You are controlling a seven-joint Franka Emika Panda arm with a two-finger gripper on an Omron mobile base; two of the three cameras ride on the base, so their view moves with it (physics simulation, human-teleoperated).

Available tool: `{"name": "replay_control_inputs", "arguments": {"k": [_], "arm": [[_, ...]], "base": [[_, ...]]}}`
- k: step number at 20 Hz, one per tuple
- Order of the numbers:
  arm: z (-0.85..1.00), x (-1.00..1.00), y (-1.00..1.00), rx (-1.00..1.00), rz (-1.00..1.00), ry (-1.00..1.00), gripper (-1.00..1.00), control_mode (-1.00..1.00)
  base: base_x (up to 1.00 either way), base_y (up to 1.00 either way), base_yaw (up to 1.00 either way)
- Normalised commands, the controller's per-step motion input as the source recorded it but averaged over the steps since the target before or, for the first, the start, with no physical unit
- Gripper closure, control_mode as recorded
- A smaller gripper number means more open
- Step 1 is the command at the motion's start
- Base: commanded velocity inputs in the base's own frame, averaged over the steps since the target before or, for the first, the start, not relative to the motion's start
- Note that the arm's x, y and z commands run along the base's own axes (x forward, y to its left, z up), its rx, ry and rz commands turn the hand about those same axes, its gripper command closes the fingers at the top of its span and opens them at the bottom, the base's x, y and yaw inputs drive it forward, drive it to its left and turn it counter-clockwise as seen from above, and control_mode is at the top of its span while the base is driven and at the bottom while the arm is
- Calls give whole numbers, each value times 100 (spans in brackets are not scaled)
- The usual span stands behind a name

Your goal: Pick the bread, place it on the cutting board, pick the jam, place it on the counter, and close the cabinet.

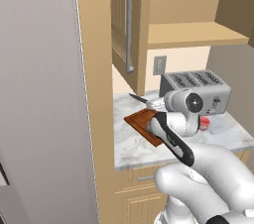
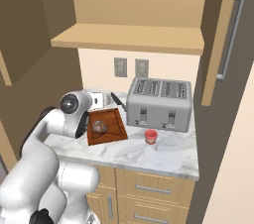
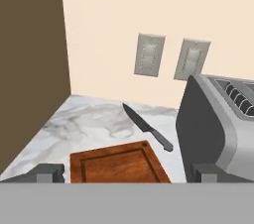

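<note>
1. Two dark fingertips of the gripper (image 3: 127, 172) stand spread wide, released, holding nothing, hovering over the flat reddish-brown wooden cutting board (image 3: 119, 163).
2. On that board lies the small rounded brownish-grey bread (image 2: 99, 127), near its middle.
3. Near the front edge of the white-grey marbled counter (image 2: 168, 156), just before the grey four-slot toaster (image 2: 160, 103), stands the small red jam jar (image 2: 151, 136).
4. Remaining, by my judgement: the light tan wooden cabinet (image 2: 225, 34) door, hanging open.
5. Its panel looks stiff and light on its hinges; the long grey bar handle (image 2: 231, 34) or the free edge suits a push.
6. Behind the board lies a dark knife (image 3: 147, 127).
</note>
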Motion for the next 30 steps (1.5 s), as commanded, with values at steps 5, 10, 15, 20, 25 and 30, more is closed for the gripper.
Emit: {"name": "replay_control_inputs", "arguments": {"k": [5, 10, 15, 20, 25, 30], "arm": [[14, -15, 0, 0, 0, -11, -100, -100], [8, -11, 0, 0, 0, -10, -100, -100], [7, -16, 0, 0, 0, -10, -100, -100], [13, -19, 0, 0, 0, -10, -100, -100], [19, -25, 0, 0, 0, -11, -100, -100], [20, -29, 0, 0, 0, -12, -100, -100]], "base": [[0, 0, 0], [0, 0, 0], [0, 0, 0], [0, 0, 0], [0, 0, 0], [0, 0, 0]]}}
